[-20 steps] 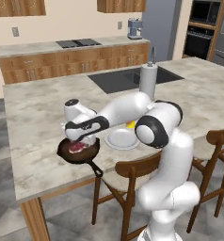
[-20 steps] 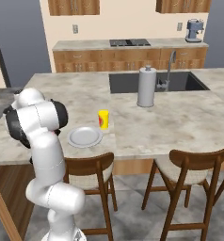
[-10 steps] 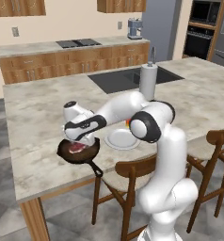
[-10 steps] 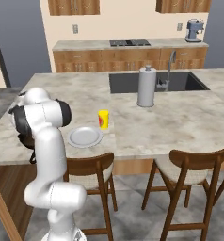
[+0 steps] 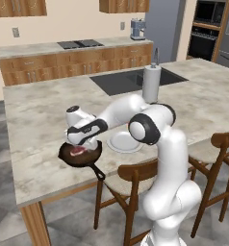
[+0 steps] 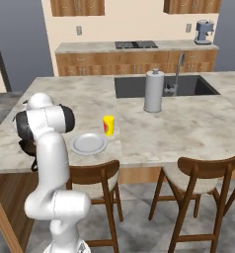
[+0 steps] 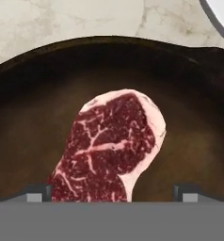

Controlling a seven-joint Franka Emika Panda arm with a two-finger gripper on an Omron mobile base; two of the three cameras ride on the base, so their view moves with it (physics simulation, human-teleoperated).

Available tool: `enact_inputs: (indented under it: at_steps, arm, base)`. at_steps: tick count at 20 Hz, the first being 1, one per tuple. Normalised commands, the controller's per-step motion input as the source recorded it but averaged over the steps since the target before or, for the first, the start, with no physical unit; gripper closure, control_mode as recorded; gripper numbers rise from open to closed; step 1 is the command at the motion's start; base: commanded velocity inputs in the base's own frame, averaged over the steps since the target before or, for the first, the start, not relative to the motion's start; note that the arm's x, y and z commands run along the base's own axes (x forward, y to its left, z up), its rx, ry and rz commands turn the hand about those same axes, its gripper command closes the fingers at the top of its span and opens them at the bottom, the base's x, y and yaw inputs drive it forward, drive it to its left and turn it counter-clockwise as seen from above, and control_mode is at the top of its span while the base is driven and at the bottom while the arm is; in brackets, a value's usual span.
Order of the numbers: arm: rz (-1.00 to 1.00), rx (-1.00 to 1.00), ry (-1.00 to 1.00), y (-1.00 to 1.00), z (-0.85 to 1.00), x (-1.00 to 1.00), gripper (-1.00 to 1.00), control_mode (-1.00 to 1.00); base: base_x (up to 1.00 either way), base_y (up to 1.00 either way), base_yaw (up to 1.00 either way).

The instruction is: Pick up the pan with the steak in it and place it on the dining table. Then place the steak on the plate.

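With jaws spread wide and empty, the pincer (image 5: 82, 145) is hovering directly above the steak (image 7: 109, 146) lying in the pan (image 5: 80, 155), which is sitting on the counter (image 5: 39, 120) just beside the plate (image 5: 123, 142), presumably lining up to grasp the meat.

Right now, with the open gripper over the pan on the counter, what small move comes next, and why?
Probably ease the gripper straight down: its fingertips stand wide on either side of the red-pink steak, which lies in the round black frying pan beside the white plate.
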Motion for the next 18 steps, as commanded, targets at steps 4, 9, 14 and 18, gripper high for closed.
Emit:
enact_inputs:
  at_steps: [4, 9, 14, 18]
  arm:
    - [-0.02, 0.00, -0.01, 0.00, -0.23, 0.12, -1.00, -1.00]
    - [-0.02, 0.00, -0.01, -0.02, -0.28, 0.03, -1.00, -1.00]
    - [-0.03, 0.00, -0.02, -0.04, -0.26, 0.01, 1.00, -1.00]
    - [-0.02, 0.01, 0.00, 0.00, 0.03, 0.00, 1.00, -1.00]
  base:
    - [0.00, 0.00, 0.00]
    - [0.00, 0.00, 0.00]
    - [0.00, 0.00, 0.00]
    - [0.00, 0.00, 0.00]
